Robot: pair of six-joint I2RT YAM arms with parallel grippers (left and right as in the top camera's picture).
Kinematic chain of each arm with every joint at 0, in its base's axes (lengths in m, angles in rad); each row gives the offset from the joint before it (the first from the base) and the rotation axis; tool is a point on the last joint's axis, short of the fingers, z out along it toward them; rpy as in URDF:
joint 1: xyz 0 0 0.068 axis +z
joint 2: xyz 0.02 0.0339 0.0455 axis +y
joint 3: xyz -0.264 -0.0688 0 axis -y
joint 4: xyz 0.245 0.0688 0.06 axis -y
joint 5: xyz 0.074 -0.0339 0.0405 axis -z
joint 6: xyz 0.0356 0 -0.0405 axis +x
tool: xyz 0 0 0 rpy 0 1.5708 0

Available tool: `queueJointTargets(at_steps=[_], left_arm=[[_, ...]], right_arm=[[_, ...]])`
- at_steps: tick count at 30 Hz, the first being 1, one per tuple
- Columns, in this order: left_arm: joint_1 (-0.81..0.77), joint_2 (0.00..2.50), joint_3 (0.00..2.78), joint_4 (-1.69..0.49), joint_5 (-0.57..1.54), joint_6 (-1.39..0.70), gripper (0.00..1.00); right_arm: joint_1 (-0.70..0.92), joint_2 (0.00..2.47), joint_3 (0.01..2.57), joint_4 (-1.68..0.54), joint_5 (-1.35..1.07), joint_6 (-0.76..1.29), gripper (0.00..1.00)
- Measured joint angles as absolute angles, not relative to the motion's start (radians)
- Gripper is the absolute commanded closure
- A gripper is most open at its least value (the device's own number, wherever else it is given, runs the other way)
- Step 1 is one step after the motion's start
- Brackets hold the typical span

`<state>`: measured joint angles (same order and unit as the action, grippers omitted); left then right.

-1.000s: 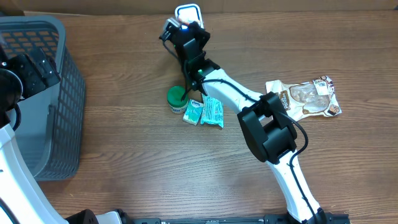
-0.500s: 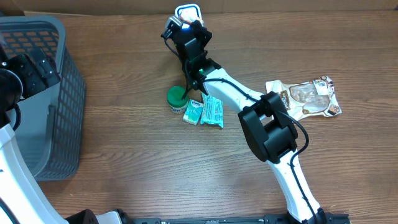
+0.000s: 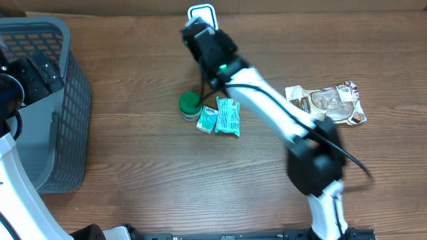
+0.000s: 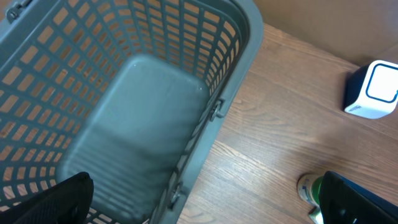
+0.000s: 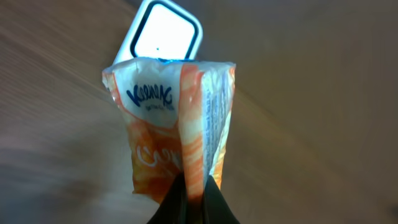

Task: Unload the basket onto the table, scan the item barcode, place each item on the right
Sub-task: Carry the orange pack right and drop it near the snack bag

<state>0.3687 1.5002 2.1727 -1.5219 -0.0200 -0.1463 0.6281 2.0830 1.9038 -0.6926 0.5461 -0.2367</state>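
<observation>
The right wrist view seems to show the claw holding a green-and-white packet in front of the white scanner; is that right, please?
Not quite: the packet pinched in the right claw is orange and white, not green and white, as the right wrist view shows. The rest stands: it is held in front of the white scanner.

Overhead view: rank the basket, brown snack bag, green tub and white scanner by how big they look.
1. basket, by far the largest
2. snack bag
3. green tub and scanner: these look about alike, and the scanner is partly hidden, so they are left unranked.
</observation>
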Motion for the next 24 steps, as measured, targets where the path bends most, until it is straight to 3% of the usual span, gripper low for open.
queueJointTargets(at_steps=[5,9,14,20,24], left_arm=[[0.368,1.501,2.173,-1.522,-0.02,-0.146,0.01],[0.369,1.502,2.173,-1.522,-0.02,-0.146,0.0],[0.368,1.502,2.173,-1.523,-0.02,-0.146,0.0],[0.368,1.502,2.173,-1.523,-0.02,-0.146,0.01],[0.368,1.502,2.173,-1.523,-0.02,-0.146,0.0]], right_arm=[[0.558,1.815,1.915,-1.139,0.371,0.174,0.96],[0.426,1.754,1.923,-1.432,0.306,0.408,0.96],[0.268,1.779,1.794,-1.456,0.271,0.518,0.96],[0.11,1.799,1.57,-1.305,0.208,0.561,0.94],[0.059,1.799,1.468,-1.215,0.163,0.553,0.31]])
